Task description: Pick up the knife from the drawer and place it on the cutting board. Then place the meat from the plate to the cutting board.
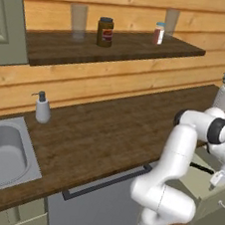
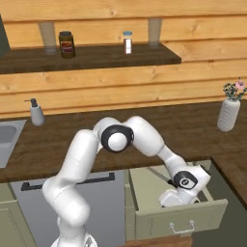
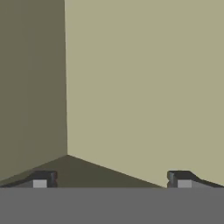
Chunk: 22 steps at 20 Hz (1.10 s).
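Note:
The pale drawer [image 2: 178,219] stands pulled out under the counter's right end. My gripper [image 3: 111,179] is lowered inside it, open, with its fingertips [image 3: 41,179] far apart and nothing between them. In the hand view it faces an inner corner of the drawer's walls and floor. A slim dark piece of the knife [image 1: 201,168] lies in the drawer [image 1: 195,183] just left of the gripper [image 1: 215,182], and the arm hides the rest of it. The cutting board, meat and plate are out of view.
A dark wooden counter [image 1: 106,134] holds a sink [image 1: 1,152], a soap dispenser [image 1: 43,108] and a flower vase [image 2: 228,113]. A grey panel with a dark bar handle [image 2: 67,185] sits left of the drawer. The shelf [image 2: 91,55] above carries a jar, a bottle and glasses.

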### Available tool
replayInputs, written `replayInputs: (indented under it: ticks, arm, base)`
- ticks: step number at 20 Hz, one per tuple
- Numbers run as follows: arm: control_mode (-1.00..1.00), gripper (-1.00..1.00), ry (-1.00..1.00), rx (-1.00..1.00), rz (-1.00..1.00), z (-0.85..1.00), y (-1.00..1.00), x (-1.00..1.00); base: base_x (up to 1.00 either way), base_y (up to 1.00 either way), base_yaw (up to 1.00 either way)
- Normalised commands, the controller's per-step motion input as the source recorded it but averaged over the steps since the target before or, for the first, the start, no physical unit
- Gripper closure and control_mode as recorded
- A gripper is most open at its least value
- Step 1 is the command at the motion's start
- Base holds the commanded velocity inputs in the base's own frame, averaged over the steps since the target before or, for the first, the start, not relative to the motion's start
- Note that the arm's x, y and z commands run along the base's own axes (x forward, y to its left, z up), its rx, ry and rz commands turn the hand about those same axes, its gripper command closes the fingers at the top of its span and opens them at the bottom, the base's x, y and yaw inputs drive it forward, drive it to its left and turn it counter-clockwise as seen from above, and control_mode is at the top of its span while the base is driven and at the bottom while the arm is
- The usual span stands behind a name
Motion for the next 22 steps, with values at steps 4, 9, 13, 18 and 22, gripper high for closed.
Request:
replayInputs:
  ticks: [4,9,13,18,22]
  arm:
    - [-1.0,-1.0,-0.01,0.0,-0.05,0.22,0.0,-1.0]
    - [-1.0,-1.0,0.0,0.0,-0.06,0.66,-0.46,-1.0]
    - [-1.0,-1.0,-0.01,0.0,-0.04,0.91,-0.82,-1.0]
    - [-1.0,-1.0,-0.07,0.0,-0.03,0.72,-0.35,-0.69]
    - [-1.0,-1.0,-0.23,-0.03,0.0,0.31,0.52,0.25]
  base:
    - [0.0,0.0,0.0]
    - [0.0,0.0,0.0]
    - [0.0,0.0,0.0]
    - [0.0,0.0,0.0]
    - [0.0,0.0,0.0]
